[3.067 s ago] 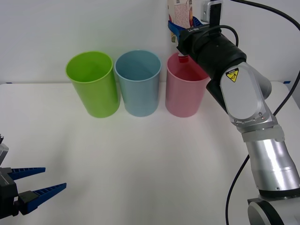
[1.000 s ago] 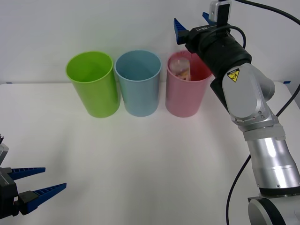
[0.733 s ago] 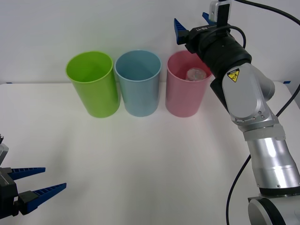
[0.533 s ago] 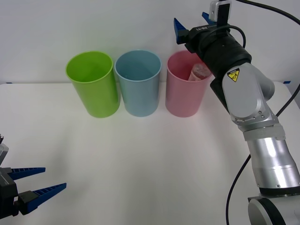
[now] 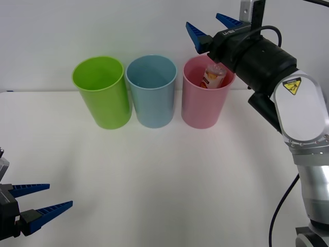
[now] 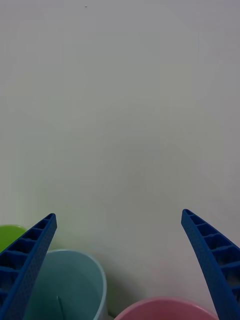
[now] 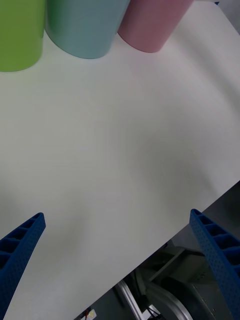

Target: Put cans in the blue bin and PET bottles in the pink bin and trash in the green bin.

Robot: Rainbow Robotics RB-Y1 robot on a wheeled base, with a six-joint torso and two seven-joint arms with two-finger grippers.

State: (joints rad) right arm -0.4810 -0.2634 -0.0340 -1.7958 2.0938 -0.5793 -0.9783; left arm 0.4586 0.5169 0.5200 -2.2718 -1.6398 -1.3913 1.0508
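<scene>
clear bottle (image 5: 212, 76) below right gripper (image 5: 212, 28)

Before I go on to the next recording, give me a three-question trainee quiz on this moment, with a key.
1. True or false: the PET bottle lies on the table in front of the bins.
2. Which bin stands between the other two? A) the green bin B) the blue bin C) the pink bin
3. Fill in: the right gripper is above the pink bin's rim with its fingers ____.

Key
1. False: it leans inside the pink bin.
2. B.
3. Open. The left gripper, parked low at the near left, is open too.
</scene>
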